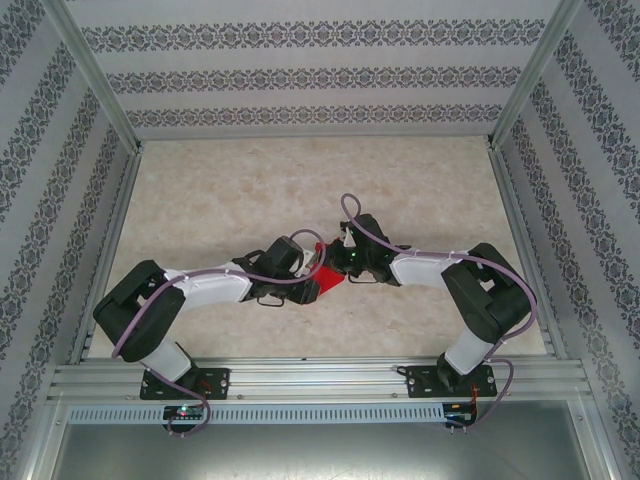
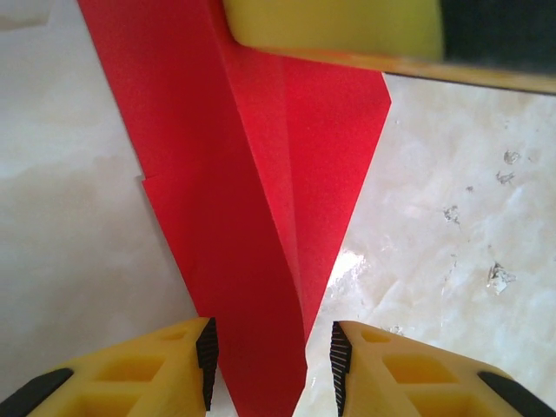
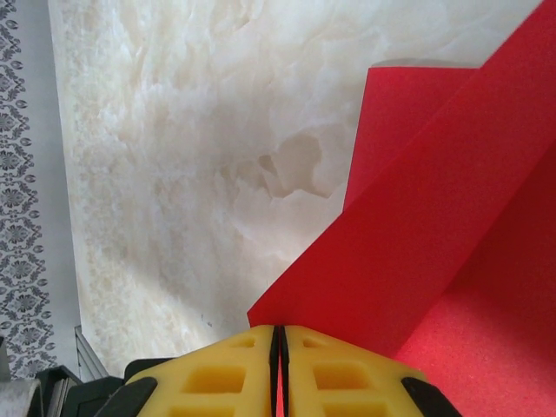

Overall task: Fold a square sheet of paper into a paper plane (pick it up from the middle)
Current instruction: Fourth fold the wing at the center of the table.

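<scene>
Marble tabletop (image 2: 452, 261); red paper (image 2: 261, 217) between parted left gripper (image 2: 274, 356), inside closed right gripper (image 3: 278, 347).

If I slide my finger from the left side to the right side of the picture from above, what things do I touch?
Left patterned wall → left arm → red paper → right arm → right patterned wall.
</scene>
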